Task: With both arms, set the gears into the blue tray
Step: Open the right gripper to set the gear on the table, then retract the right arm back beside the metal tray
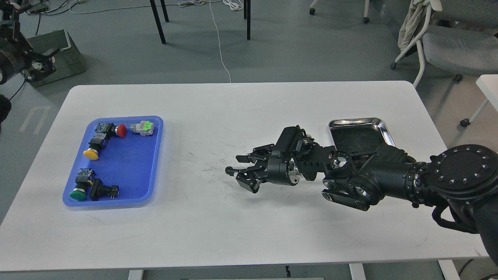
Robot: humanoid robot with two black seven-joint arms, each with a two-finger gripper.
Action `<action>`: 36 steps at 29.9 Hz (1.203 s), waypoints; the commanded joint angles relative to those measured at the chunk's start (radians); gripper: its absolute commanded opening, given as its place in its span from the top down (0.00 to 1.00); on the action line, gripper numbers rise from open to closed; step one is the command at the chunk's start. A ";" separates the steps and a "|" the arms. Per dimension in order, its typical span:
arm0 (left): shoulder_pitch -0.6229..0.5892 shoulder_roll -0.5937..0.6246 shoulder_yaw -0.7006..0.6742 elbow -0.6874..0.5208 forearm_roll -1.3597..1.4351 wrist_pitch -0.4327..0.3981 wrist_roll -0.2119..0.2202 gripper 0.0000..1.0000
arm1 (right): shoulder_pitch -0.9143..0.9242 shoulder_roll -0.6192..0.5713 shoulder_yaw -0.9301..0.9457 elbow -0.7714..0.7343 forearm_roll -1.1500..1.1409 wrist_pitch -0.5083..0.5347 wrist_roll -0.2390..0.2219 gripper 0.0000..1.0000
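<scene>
The left gripper (48, 58) hangs off the surface (233, 109), its state unclear. The blue tray (155, 155) holds five switches (90, 151). Mid-surface, the right gripper (233, 165) is half open and empty; behind lies a steel tray (358, 123).

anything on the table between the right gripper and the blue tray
Nothing visible. The right gripper is over the middle of the table, and only bare white tabletop lies between it and the blue tray on the left. Switches sit along the tray's left side and top, leaving its centre and right side open.
</scene>
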 commanded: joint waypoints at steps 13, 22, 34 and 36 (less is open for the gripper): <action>-0.020 0.058 0.037 -0.060 0.023 -0.162 0.252 0.01 | 0.084 0.000 0.276 -0.097 0.489 0.034 -0.008 0.31; -0.041 0.057 0.050 -0.179 0.110 -0.162 0.344 0.01 | 0.089 -0.126 0.469 -0.098 0.813 0.109 -0.010 0.18; -0.040 0.092 0.186 -0.492 0.422 -0.087 0.253 0.01 | 0.061 -0.345 0.544 -0.101 1.169 0.169 -0.023 0.10; -0.046 0.095 0.197 -0.511 0.420 -0.092 0.242 0.01 | 0.048 -0.357 0.544 -0.101 1.240 0.169 -0.024 0.10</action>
